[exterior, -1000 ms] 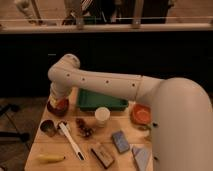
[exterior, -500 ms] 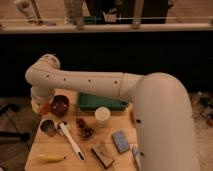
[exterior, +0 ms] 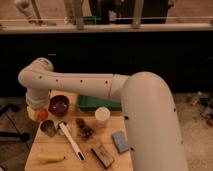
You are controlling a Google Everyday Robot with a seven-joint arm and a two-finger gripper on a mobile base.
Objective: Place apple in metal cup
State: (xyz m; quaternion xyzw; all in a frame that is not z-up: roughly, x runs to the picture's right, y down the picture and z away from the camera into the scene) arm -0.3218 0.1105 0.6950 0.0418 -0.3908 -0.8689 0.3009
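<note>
The apple (exterior: 41, 115) is a small orange-red ball at the lower end of my arm, near the table's left edge. My gripper (exterior: 38, 112) hangs down from the white wrist and is shut on the apple. It holds the apple just above and slightly left of the metal cup (exterior: 48, 128). The cup is a short grey cylinder that stands upright on the wooden table (exterior: 65, 150). The gripper's fingers are mostly hidden behind the wrist and the apple.
A dark maroon bowl (exterior: 59, 105) sits right of the gripper. Also on the table are a green tray (exterior: 95, 104), a white cup (exterior: 102, 116), a dark berry cluster (exterior: 84, 129), a white-handled tool (exterior: 70, 141), a banana (exterior: 50, 158), a blue sponge (exterior: 120, 141) and a brown bar (exterior: 102, 155).
My arm has swung left. The apple has gone with it, from over the maroon bowl to just above the metal cup. The bowl now shows uncovered.
</note>
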